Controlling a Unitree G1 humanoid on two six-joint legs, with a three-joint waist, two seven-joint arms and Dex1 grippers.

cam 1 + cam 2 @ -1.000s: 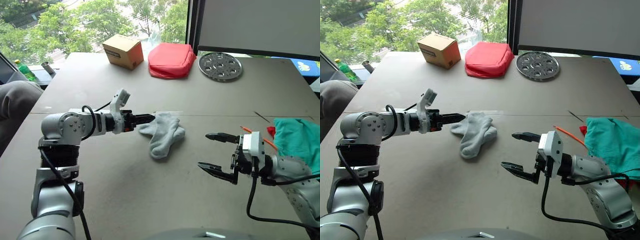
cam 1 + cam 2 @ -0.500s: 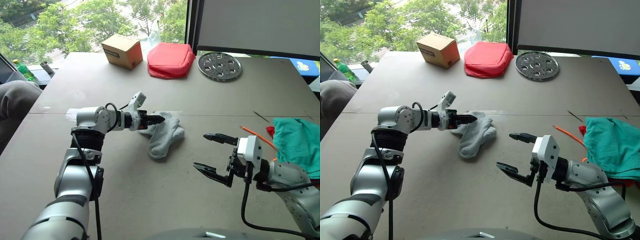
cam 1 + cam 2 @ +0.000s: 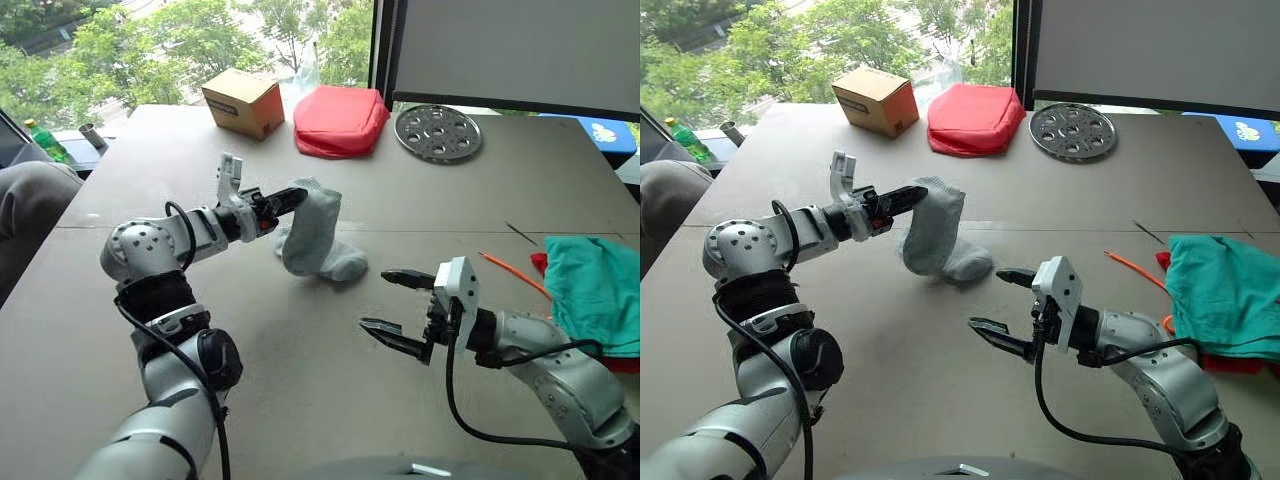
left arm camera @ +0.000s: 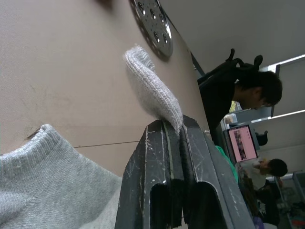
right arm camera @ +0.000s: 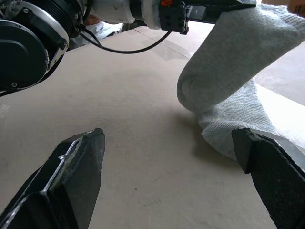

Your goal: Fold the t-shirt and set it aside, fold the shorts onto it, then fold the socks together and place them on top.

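Pinching one edge of the socks point(image 3: 312, 232) between its closed fingers, the left gripper point(image 3: 293, 197) holds the upper sock lifted off the table point(image 3: 260, 350), so the grey knit hangs down from its tips while the lower part lies on the surface just below and beyond them. The right gripper point(image 3: 393, 305) hovers low over the table with its two fingers spread wide apart and nothing between them; the socks lie ahead of its tips, apart from them. Behind this gripper, beside its arm, the teal shorts point(image 3: 598, 292) lie bunched with an orange drawstring point(image 3: 515, 274) trailing out, a sliver of the red t-shirt point(image 3: 541, 263) showing at their edge.
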